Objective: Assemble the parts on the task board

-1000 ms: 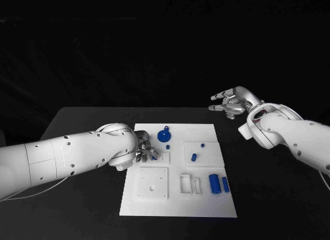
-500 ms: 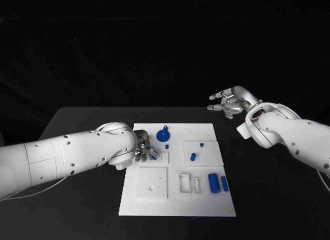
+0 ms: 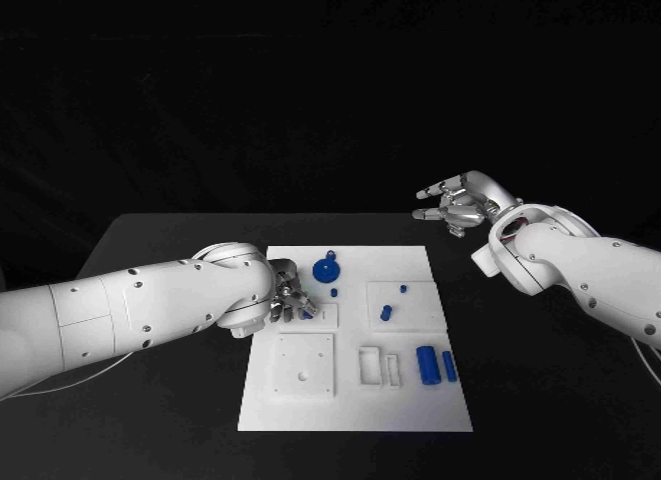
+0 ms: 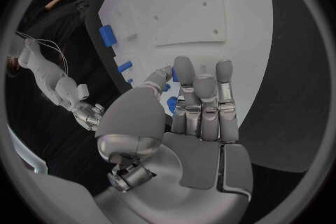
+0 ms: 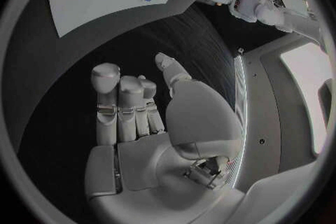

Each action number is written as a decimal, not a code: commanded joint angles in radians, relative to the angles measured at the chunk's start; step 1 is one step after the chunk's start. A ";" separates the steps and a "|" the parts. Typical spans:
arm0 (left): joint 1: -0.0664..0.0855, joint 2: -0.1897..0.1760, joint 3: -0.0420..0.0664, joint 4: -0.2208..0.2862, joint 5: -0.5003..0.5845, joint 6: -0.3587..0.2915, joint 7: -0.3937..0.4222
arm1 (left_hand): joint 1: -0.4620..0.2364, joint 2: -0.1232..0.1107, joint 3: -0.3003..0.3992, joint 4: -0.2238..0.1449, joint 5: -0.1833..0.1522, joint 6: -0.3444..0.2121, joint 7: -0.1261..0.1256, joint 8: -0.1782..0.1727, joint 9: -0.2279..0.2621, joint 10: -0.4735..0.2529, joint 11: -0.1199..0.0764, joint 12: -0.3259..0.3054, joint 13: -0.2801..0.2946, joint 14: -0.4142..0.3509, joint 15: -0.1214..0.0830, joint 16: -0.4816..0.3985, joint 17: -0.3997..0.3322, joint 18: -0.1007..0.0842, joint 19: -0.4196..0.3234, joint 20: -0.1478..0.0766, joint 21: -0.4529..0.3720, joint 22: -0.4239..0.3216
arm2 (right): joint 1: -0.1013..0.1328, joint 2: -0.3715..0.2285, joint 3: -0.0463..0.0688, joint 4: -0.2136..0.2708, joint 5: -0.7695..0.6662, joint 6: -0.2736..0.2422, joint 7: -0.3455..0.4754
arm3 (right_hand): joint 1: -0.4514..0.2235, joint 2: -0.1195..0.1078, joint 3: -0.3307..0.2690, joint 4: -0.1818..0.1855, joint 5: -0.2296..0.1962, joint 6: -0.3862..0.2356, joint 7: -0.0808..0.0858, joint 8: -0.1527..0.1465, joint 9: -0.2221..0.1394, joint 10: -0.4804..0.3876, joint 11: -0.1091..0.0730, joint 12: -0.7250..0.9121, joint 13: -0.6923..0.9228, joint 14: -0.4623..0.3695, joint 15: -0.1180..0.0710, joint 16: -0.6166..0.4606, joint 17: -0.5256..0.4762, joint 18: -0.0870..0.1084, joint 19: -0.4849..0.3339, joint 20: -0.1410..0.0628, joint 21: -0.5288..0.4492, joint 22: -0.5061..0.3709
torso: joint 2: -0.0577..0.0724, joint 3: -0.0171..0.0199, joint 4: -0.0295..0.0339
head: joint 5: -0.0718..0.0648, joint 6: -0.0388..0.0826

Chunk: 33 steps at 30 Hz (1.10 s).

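The silver left hand (image 3: 290,300) rests low over the middle-left part of the white rectangular task board (image 3: 356,400), fingers extended side by side over a small raised plate; in the left wrist view its fingertips (image 4: 184,65) lie close around small blue parts, but whether they pinch one I cannot tell. Just beyond that hand stands a round blue knob-like part (image 3: 327,269), with a small blue peg (image 3: 335,292) beside it. The silver right hand (image 3: 460,204) hangs in the air past the board's far right corner, well apart from it, fingers loosely apart, holding nothing.

The board lies flat on the black table (image 3: 157,250); the room behind is dark.

On the board's near right, a stout blue cylinder (image 3: 428,365) and a thinner blue bar (image 3: 450,366) lie side by side, long axes running near-to-far.
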 commanded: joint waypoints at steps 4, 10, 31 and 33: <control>-0.006 0.010 -0.003 0.005 -0.016 0.048 0.008 | 0.021 0.023 0.057 -0.059 0.014 0.199 -0.105 0.004 0.006 0.025 -0.030 0.010 0.004 0.003 -0.006 0.008 0.001 -0.015 0.000 0.003 0.009 0.022 | -0.001 0.001 0.001 0.002 0.002 0.014 0.006 | -0.006 0.000 0.004 -0.005 0.005 0.006 0.001 -0.001 0.001 -0.005 0.000 -0.001 -0.002 0.001 0.000 -0.004 0.001 0.011 0.028 0.001 -0.006 0.077 | 0.000 -0.0007 0.0003 | -0.001 0.001; -0.006 0.012 -0.003 0.004 -0.028 0.046 0.008 | 0.000 0.027 0.089 -0.083 0.028 0.207 -0.109 0.012 0.002 0.024 -0.033 0.035 0.016 0.006 -0.008 0.030 0.010 -0.015 0.001 0.001 0.023 0.022 | -0.001 0.000 0.001 0.002 0.002 0.014 0.006 | -0.006 0.000 0.004 -0.005 0.005 0.006 0.001 -0.001 0.001 -0.005 0.000 -0.001 -0.002 0.001 0.000 -0.004 0.001 0.011 0.028 0.001 -0.006 0.077 | 0.000 -0.0012 0.0004 | -0.002 0.000; -0.006 0.008 -0.003 -0.002 -0.012 0.058 0.014 | -0.093 0.031 0.212 -0.108 -0.050 0.207 -0.115 0.062 -0.002 0.024 -0.036 0.072 0.032 0.008 -0.009 0.066 0.043 -0.015 -0.009 0.001 0.053 0.021 | -0.001 0.001 0.001 0.000 0.002 0.017 0.005 | -0.005 0.002 0.007 -0.009 0.006 0.005 0.001 -0.001 0.001 -0.005 0.000 -0.002 -0.002 0.001 0.000 -0.005 0.001 0.011 0.028 0.001 -0.007 0.077 | 0.000 -0.0017 -0.0002 | -0.002 -0.004; -0.006 0.008 -0.003 -0.001 -0.010 0.062 0.015 | -0.093 0.029 0.211 -0.109 -0.051 0.207 -0.115 0.062 -0.002 0.024 -0.036 0.072 0.032 0.008 -0.009 0.066 0.043 -0.015 -0.009 0.001 0.053 0.021 | -0.002 0.001 0.001 0.000 0.002 0.018 0.005 | -0.005 0.002 0.009 -0.011 0.008 0.005 0.001 -0.001 0.001 -0.005 0.000 -0.001 -0.002 0.001 0.000 -0.005 0.001 0.011 0.028 0.001 -0.006 0.077 | 0.000 -0.0017 -0.0007 | -0.002 -0.004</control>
